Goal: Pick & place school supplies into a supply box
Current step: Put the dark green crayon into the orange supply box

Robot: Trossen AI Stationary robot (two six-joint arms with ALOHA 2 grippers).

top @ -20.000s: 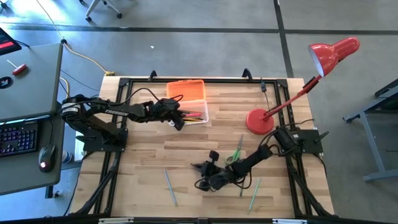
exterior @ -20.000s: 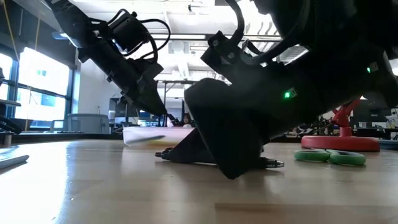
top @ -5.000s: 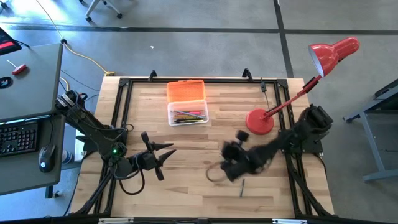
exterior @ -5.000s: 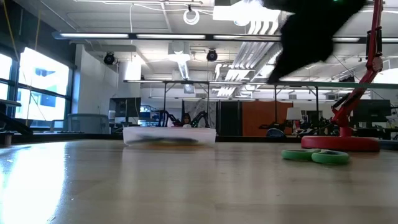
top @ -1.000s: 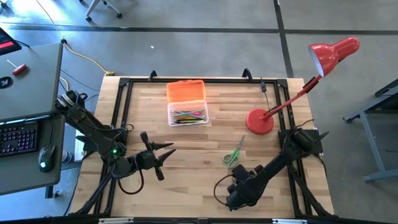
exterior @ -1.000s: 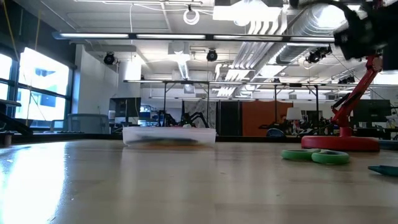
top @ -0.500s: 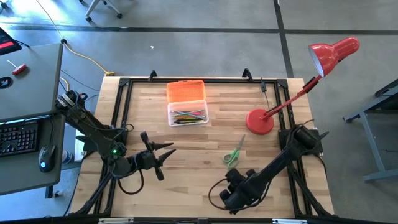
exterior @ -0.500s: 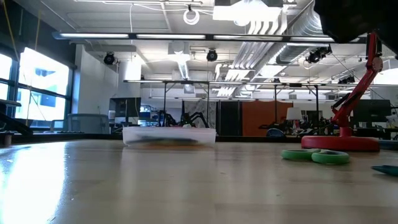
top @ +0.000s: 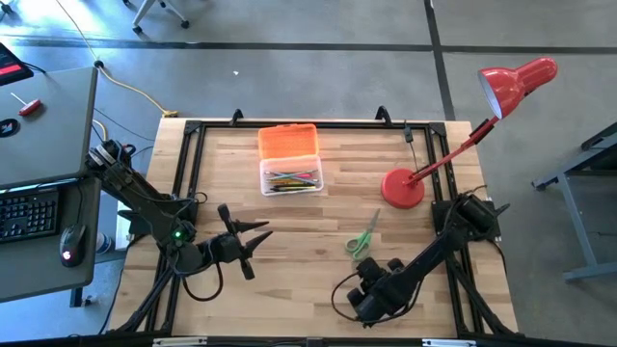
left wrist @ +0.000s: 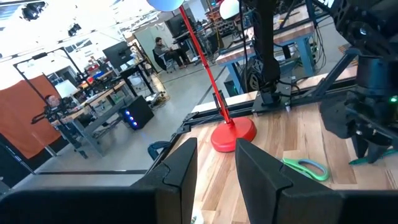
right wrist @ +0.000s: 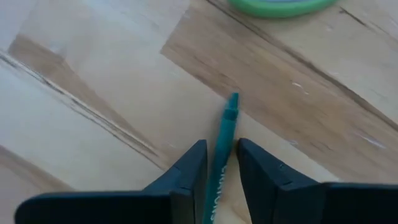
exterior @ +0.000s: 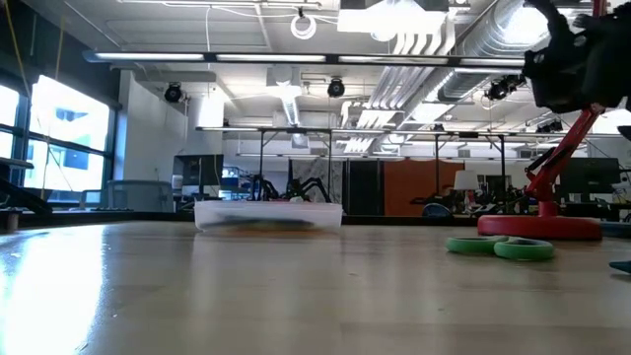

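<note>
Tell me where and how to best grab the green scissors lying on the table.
Grip the scissors from straight above, across the narrow part where the blades meet the handles. They lie flat on the table, so a side approach finds little to pinch, and the handle loops are wide.

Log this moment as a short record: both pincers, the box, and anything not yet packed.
left pincer: open, empty, waiting over the near left of the wooden table
right pincer: low over the near right of the table, at a thin teal pen
supply box: small clear plastic case, orange ribbed lid open behind it, coloured pens and pencils inside
still out: teal pen; small green-handled scissors lying flat
not part of the job: red desk lamp
</note>
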